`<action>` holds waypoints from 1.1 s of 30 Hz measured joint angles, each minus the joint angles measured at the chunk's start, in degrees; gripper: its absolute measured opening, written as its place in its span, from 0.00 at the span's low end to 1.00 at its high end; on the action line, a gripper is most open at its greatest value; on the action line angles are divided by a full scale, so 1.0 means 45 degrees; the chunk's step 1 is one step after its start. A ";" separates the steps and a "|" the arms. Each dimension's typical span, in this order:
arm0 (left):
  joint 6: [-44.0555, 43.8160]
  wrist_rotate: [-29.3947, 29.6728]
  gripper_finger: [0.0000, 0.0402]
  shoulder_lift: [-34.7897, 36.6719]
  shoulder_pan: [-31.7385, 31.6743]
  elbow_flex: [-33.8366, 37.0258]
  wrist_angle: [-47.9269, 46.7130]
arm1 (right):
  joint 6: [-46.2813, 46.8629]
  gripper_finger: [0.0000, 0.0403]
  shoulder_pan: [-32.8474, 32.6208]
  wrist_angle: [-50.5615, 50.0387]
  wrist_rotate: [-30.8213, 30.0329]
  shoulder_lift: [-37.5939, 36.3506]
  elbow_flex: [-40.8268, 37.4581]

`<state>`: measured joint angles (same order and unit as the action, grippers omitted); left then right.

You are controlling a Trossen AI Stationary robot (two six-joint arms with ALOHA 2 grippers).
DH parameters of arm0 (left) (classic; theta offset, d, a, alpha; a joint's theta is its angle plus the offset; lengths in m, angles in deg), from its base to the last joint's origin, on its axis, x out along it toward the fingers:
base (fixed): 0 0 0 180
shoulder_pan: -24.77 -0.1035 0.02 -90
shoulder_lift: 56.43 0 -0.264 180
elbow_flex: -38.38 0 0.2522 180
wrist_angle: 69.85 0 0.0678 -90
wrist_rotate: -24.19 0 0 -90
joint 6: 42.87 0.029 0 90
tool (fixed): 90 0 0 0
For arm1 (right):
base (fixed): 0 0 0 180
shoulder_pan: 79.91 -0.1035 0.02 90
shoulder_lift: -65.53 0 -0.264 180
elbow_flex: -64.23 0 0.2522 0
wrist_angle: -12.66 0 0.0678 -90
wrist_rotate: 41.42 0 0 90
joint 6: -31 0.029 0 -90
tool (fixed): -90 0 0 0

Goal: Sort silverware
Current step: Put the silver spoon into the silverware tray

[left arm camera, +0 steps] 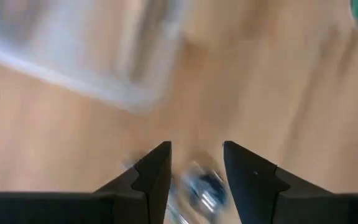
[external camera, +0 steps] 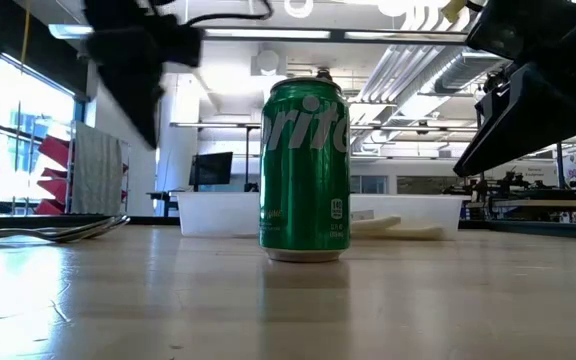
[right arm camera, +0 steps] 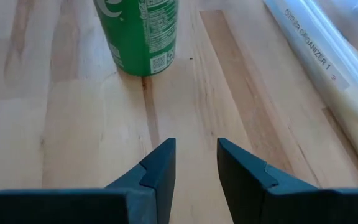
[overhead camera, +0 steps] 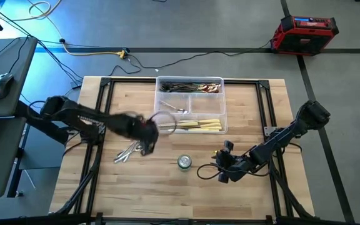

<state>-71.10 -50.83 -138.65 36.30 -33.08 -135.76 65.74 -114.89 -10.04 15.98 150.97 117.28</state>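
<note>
- Currently the left gripper is hanging over the loose silverware lying on the table just beside the clear tray; its jaws are standing spread, with nothing pinched between them.
- Other utensils are already lying in the tray: dark pieces in the far compartment, cream-handled knives in the near one.
- Judging the next pick: it is paying to centre on one handle, descend squarely, and close on a single piece rather than the whole heap.
- Meanwhile the right gripper is waiting low near the green can, jaws parted and empty.
- Swinging wide risks knocking that can.
</note>
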 joint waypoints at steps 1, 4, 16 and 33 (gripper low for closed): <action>-0.0748 -0.0163 0.31 -0.0002 0.0488 0.0430 -0.0017 | 0.0000 0.25 0.0000 -0.0007 0.0042 0.0003 0.0000; -0.2483 -0.0709 0.31 -0.0015 0.1800 0.1658 0.0091 | -0.0005 0.25 0.0000 0.0035 0.0047 0.0003 0.0000; -0.5267 -0.0368 0.31 -0.0015 0.3734 0.4425 0.0903 | -0.0049 0.25 0.0024 0.0031 -0.0065 0.0002 0.0000; -0.4883 0.0313 0.01 -0.0024 0.3411 0.2660 -0.0270 | -0.0019 0.25 0.0024 -0.0018 -0.0137 -0.0002 0.0000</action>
<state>-93.08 -49.42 -138.76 51.65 -21.11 -136.98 65.66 -114.78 -10.12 15.37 150.96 117.28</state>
